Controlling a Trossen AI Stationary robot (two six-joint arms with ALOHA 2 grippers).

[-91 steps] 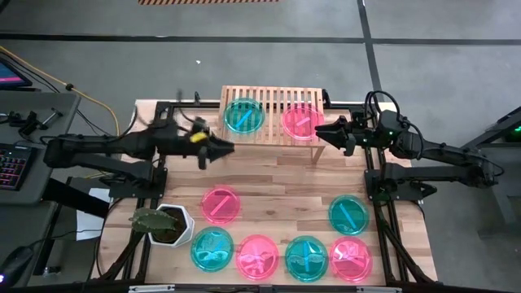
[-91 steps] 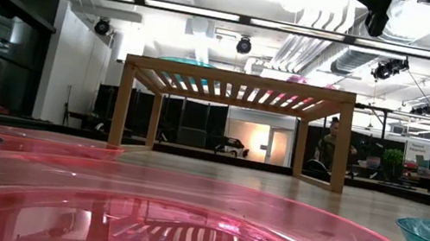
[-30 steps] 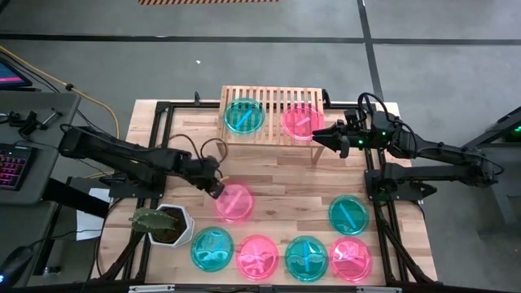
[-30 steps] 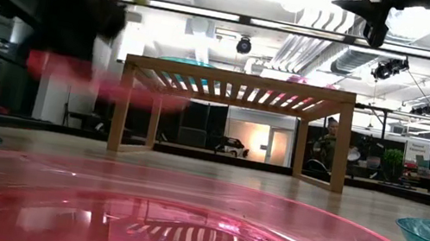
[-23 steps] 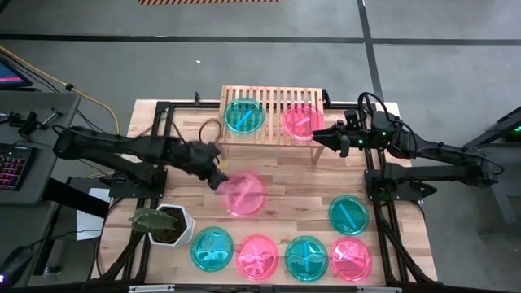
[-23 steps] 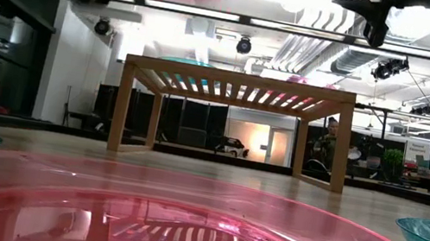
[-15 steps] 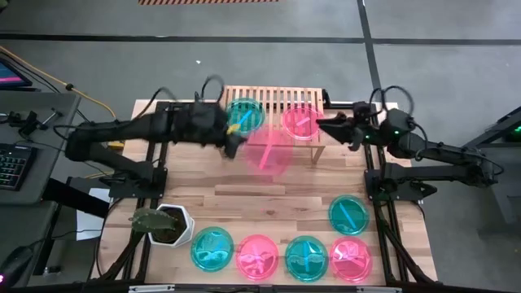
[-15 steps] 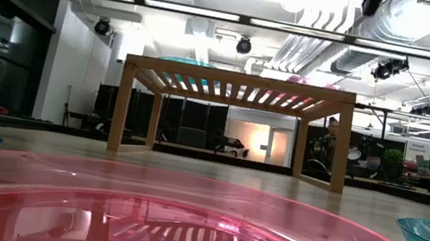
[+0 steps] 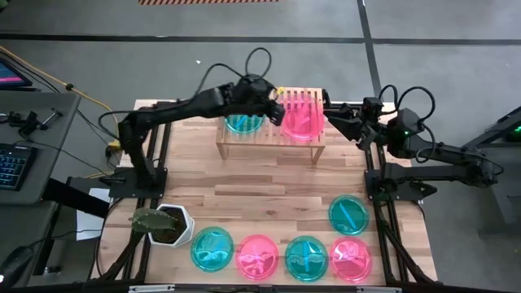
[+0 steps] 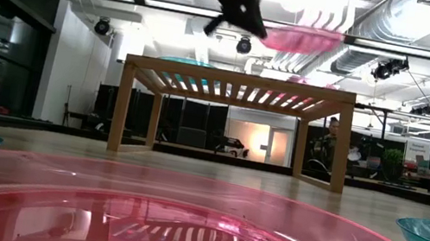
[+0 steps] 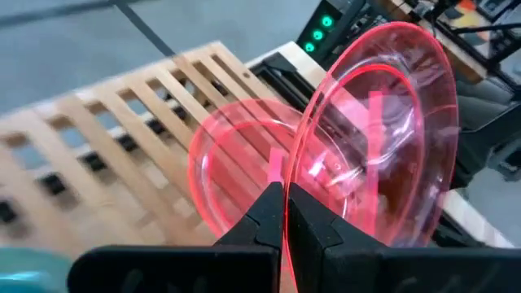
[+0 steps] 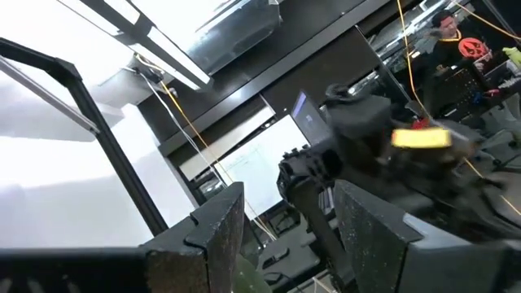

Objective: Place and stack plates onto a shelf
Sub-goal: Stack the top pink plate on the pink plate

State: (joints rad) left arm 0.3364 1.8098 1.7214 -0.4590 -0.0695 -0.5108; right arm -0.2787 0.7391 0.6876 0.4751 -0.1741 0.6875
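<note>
My left gripper (image 9: 275, 96) is shut on a pink plate (image 10: 302, 39) that hangs above the right half of the light-wood shelf (image 9: 301, 145). Another pink plate (image 11: 236, 163) lies on the slats right under it. A teal plate (image 9: 242, 124) lies on the shelf's left half, partly hidden by my left arm. My right gripper (image 9: 332, 116) stands open at the shelf's right end, with nothing between its fingers (image 12: 213, 232). Several more pink and teal plates lie along the table's near edge, among them a teal one (image 9: 350, 213). My left gripper pinches the pink plate's rim (image 11: 286, 175) between its two fingers, at the edge nearest the arm. The fingers come from the table's left, slanting down. The plate reaches away from them toward the right, lifted clear and slightly tilted over the pink plate on the shelf.
A white hexagonal plant pot (image 9: 167, 225) stands at the near left of the table. A teal plate (image 9: 213, 248), a pink plate (image 9: 258, 256), another teal plate (image 9: 306, 256) and another pink plate (image 9: 351, 258) lie in a row along the near edge. Bare wood lies between this row and the shelf.
My left gripper has carried the pink plate up from the middle of the table and toward the far edge and the right, until it hangs over the pink plate on the shelf. It has closed on the rim. My right gripper has risen a little.
</note>
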